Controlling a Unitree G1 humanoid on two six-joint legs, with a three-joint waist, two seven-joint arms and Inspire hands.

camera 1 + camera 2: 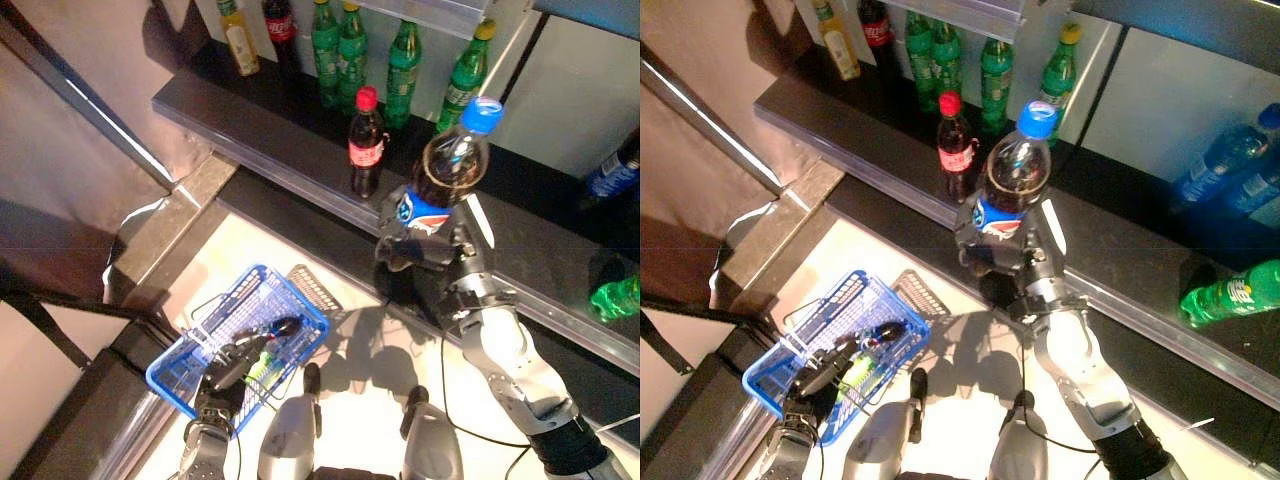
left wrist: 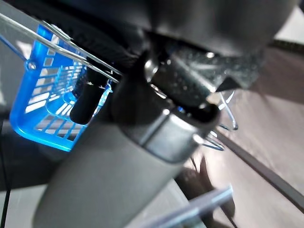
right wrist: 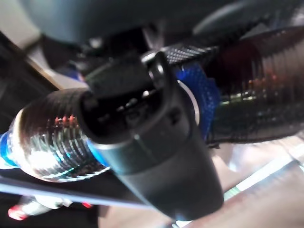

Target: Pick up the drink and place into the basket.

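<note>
We see the right hand (image 1: 432, 246) raised in front of the dark shelf (image 1: 260, 135), its fingers (image 3: 156, 137) curled round a cola bottle (image 1: 447, 170) with a blue cap and a blue label. The bottle stands nearly upright in the grip, held round its middle, clear of the shelf and lifted above the floor. In the right wrist view the dark ribbed body of that bottle fills the space past the thumb, with the blue label pressed against the palm.

Low on the robot's left we find the blue basket (image 1: 190, 375), a plastic one with wire handles. The left hand (image 1: 228, 368) is at its near rim, fingers closed on a wire handle (image 2: 61, 45), which the left wrist view shows running past the hand. Inside the basket lies a small greenish item (image 1: 260, 366); we cannot tell what it is.

On the shelf, just beside the held bottle, stands a red-capped cola bottle (image 1: 365, 142). Behind it a row of green bottles (image 1: 402, 62) lines the back wall, with a yellowish bottle (image 1: 238, 38) at the left end. Another green bottle (image 1: 1230, 295) lies on its side far to the right, and blue bottles (image 1: 1230, 160) sit beyond it
</note>
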